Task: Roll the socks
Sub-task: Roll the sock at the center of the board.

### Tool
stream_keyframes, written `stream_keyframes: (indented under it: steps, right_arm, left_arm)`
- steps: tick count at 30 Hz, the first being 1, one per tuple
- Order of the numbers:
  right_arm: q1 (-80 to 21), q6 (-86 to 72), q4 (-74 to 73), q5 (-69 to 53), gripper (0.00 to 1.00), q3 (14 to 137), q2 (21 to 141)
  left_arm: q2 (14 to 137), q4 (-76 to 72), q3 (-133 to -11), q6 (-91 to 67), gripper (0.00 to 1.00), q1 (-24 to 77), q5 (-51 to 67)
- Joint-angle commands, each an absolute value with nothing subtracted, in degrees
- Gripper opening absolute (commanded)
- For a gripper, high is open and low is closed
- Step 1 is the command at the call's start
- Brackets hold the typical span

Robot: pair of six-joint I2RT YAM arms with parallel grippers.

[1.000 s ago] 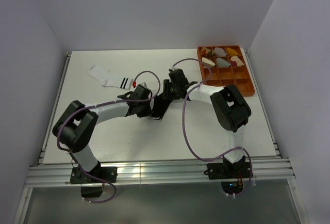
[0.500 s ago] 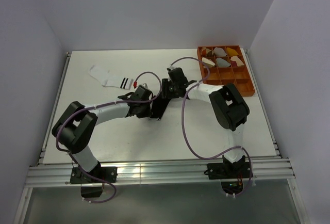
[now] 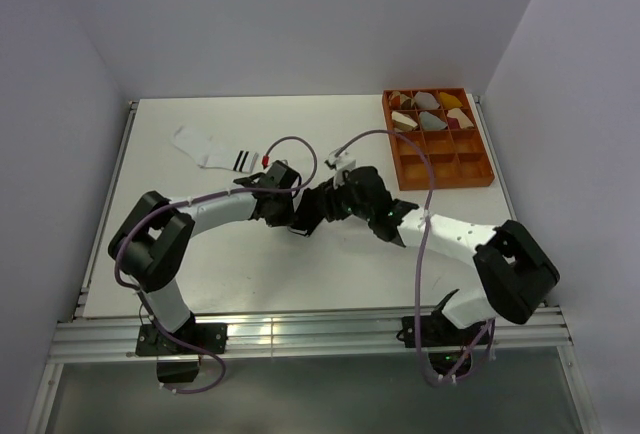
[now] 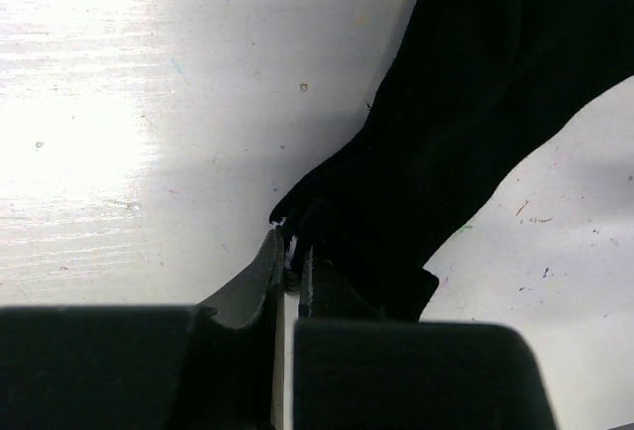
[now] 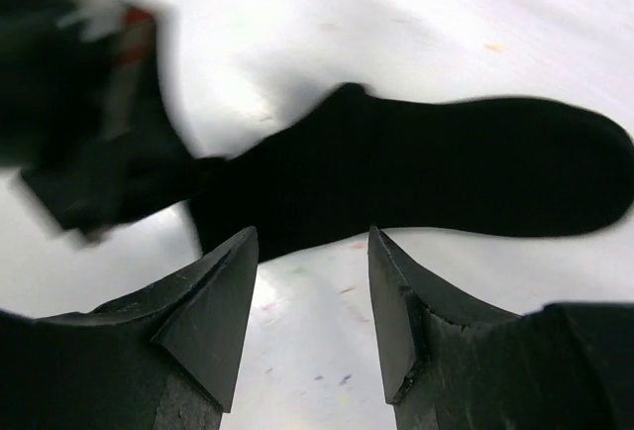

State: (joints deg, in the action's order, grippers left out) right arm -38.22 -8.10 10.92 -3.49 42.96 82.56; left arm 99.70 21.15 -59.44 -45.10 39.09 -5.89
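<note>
White table point(image 3: 250, 274) below, pinching edge of black sock point(image 4: 446, 133) with closed left tool point(image 4: 290, 262), right tool point(image 5: 312, 242) parted, empty (thin bite, may slip).

Left wrist view: black sock point(image 4: 466, 123) cut off by top and right edges; pinched bit hidden between tips of left claw point(image 4: 289, 257). Right wrist view: left claw blurred at left edge. Top view: sock mostly hidden under both arms; bundles point(image 3: 430, 112) in tray point(image 3: 440, 182) too small to tell.

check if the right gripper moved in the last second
yes, the right gripper pulled back toward the table's near edge, away from the tray
</note>
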Motion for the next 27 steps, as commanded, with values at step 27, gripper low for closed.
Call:
stream_keyframes:
  steps: [27]
  right_arm:
    - [-54.40, 11.43, 22.67, -0.62, 0.53, 42.19, 94.83]
  left_arm:
    - [101.60, 26.37, -59.41, -42.71, 0.00, 39.37, -4.83]
